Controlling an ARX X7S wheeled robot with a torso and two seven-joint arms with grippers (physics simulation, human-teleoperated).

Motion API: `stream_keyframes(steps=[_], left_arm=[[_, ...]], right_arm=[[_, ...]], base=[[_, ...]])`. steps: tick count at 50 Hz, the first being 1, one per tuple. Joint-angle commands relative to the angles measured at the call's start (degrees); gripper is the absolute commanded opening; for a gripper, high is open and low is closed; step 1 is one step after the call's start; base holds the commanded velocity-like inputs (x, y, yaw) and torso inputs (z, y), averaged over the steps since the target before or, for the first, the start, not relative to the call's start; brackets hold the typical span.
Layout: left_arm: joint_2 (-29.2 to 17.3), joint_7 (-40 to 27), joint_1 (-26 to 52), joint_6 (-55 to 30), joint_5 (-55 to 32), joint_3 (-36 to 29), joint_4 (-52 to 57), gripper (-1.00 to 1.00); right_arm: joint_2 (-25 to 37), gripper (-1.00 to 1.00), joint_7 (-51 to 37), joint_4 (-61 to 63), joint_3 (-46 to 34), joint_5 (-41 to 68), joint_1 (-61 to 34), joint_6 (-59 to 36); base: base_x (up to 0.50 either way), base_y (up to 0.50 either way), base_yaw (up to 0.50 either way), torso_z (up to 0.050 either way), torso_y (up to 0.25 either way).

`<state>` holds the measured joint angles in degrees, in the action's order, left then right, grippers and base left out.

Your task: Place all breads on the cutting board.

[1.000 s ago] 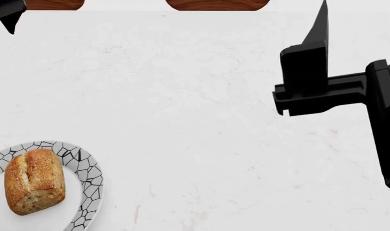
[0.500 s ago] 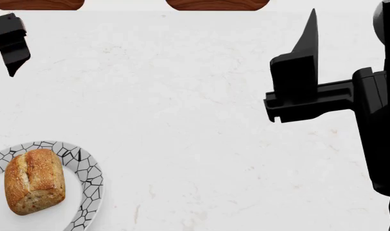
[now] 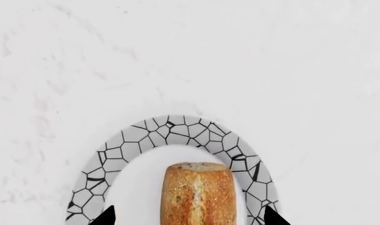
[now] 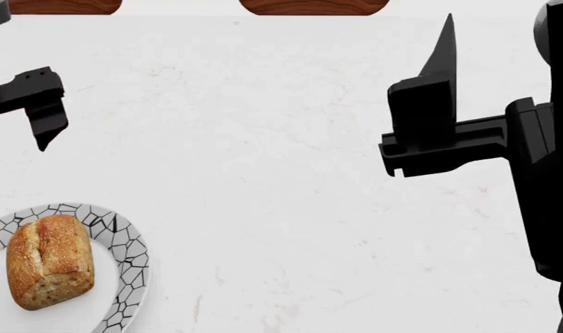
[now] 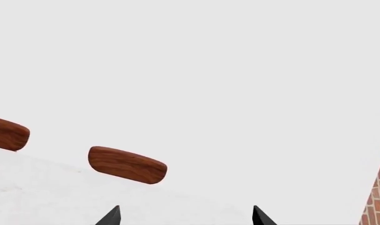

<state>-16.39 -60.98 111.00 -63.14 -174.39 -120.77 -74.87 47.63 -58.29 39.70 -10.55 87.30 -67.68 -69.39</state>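
Observation:
One bread [image 4: 50, 262], an oblong golden-brown roll with a split top, lies on a white plate [image 4: 125, 239] with a black crackle rim, near the table's front left. My left gripper [image 4: 44, 133] hangs open above the table, farther back than the plate. In the left wrist view the bread [image 3: 198, 192] sits on the plate [image 3: 177, 129], in line with my left gripper [image 3: 188, 219], whose fingertips [image 3: 105, 216] stand wide apart. My right gripper [image 4: 445, 41] is raised at the right. It is open and empty [image 5: 185, 218]. The cutting board is out of view.
The white marble tabletop [image 4: 281, 173] fills the head view. Two dark brown rounded wooden pieces [image 4: 314, 7] [image 4: 64, 5] show just past the far edge, the wooden pieces [image 5: 127, 164] also in the right wrist view. A brick wall [image 5: 376, 201] stands at the far right.
My left gripper has come forward and slightly right, closer to the plate. The right arm has shifted a little to the left. The bread and plate have not moved.

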Motion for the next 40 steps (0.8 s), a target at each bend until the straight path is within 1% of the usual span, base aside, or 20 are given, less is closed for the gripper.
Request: stream_keyframes(steps=[1,3,7,17,18,19,27,31,32,40], left_arm=[[0.4,1.5,-2.9,0.8,-0.2,-1.4,0.0,1.00],[0.5,2.1,-3.4,0.6,-0.2,-1.4,0.0,1.00],[0.9,3.3,-4.5,0.7,0.2,-1.5,0.1,1.00],[0.9,4.3,-6.5,1.1,0.7,-2.1,0.1,1.00],[1.2,5.2,-6.2,0.9,1.9,-2.7,0.1,1.00],[0.8,4.3,-6.9,1.0,0.6,-2.2,0.2,1.00],[0.6,4.0,-8.9,1.0,0.5,-2.0,0.2,1.00],[0.9,4.7,-9.7,0.1,0.7,-2.0,0.2,1.00],[1.2,6.0,-10.0,0.1,1.7,-2.3,0.1,1.00],[1.0,7.0,-10.6,0.2,1.3,-2.1,0.1,1.00]], right_arm=[[0.2,1.00,0.1,-0.1,-0.6,0.0,-0.5,-0.2],[0.6,1.00,-0.6,-0.6,-0.7,1.4,-2.1,-0.7],[0.3,1.00,0.3,0.0,-0.8,-0.4,-0.2,0.1],[0.2,1.00,0.3,-0.4,-1.1,-0.3,-1.1,0.2],[0.2,1.00,0.5,-0.4,-1.2,-0.5,-1.0,0.2],[0.2,1.00,0.6,-0.4,-1.2,-0.6,-0.9,0.4],[0.3,1.00,1.1,-0.3,-1.5,-1.3,-0.6,0.5],[0.4,1.00,1.4,-0.3,-1.5,-1.7,-0.2,0.8],[0.5,1.00,1.3,-0.2,-1.5,-1.5,-0.2,0.8],[0.5,1.00,1.7,-0.7,-1.2,-1.5,-0.1,1.6]], base=[[0.00,0.00,0.00,0.000,0.000],[0.00,0.00,0.00,0.000,0.000],[0.00,0.00,0.00,0.000,0.000],[0.00,0.00,0.00,0.000,0.000],[0.00,0.00,0.00,0.000,0.000],[0.00,0.00,0.00,0.000,0.000],[0.00,0.00,0.00,0.000,0.000],[0.00,0.00,0.00,0.000,0.000],[0.00,0.00,0.00,0.000,0.000],[0.00,0.00,0.00,0.000,0.000]])
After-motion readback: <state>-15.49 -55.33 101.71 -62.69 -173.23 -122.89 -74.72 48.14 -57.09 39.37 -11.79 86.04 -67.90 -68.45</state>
